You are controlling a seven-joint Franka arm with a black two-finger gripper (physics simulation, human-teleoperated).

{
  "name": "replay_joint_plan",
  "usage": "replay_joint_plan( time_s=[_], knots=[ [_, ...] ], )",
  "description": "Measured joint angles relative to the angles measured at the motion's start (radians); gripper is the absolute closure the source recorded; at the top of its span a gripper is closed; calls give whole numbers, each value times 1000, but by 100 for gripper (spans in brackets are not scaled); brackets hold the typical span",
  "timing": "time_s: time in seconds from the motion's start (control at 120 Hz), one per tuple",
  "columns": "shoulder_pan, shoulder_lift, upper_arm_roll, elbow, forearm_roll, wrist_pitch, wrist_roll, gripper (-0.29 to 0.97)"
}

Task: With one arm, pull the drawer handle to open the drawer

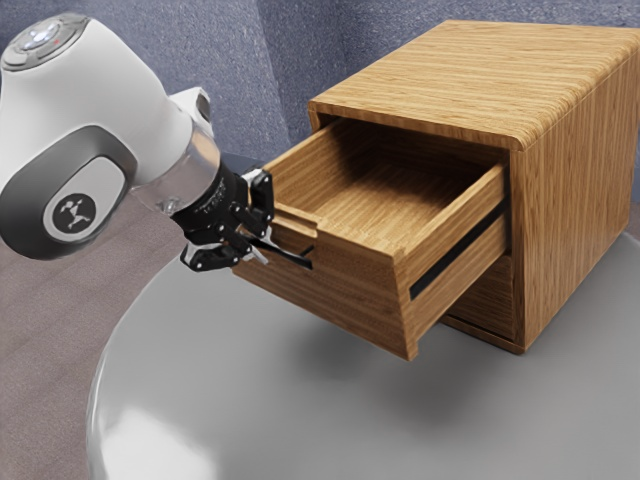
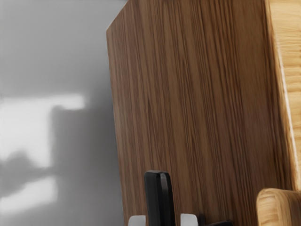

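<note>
While the wooden cabinet [image 1: 560, 180] stands on a round grey table [image 1: 300, 400], its upper drawer [image 1: 400, 215] sits pulled well out of the cabinet's front opening, with the bare wooden inside open to view. A dark slide rail runs along the drawer's side back into the cabinet. On the drawer's front panel, the face farthest from the cabinet, a slim black handle [image 1: 290, 258] sticks out. A white and grey robot arm [image 1: 90, 130] reaches toward the cabinet from the side away from it, and its black gripper [image 1: 252, 248] is right at that handle. The fingers are set narrow and grip the handle from two sides. Seen from the camera on the hand, the drawer's front panel [image 2: 197, 103] is a tall slab of brown wood grain, with the black handle [image 2: 158, 197] rising from it between two pale finger pads [image 2: 137, 220], one pressed close on each side. Beyond the panel lies the grey table [image 2: 51, 70], marked with soft shadows and bright patches.
</note>
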Motion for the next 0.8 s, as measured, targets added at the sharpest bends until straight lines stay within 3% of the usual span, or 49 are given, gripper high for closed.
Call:
replay_joint_plan(
  time_s=[0.8],
  knots=[
    [17,-187,-7,-157,-6,-4,1,76]
  ],
)
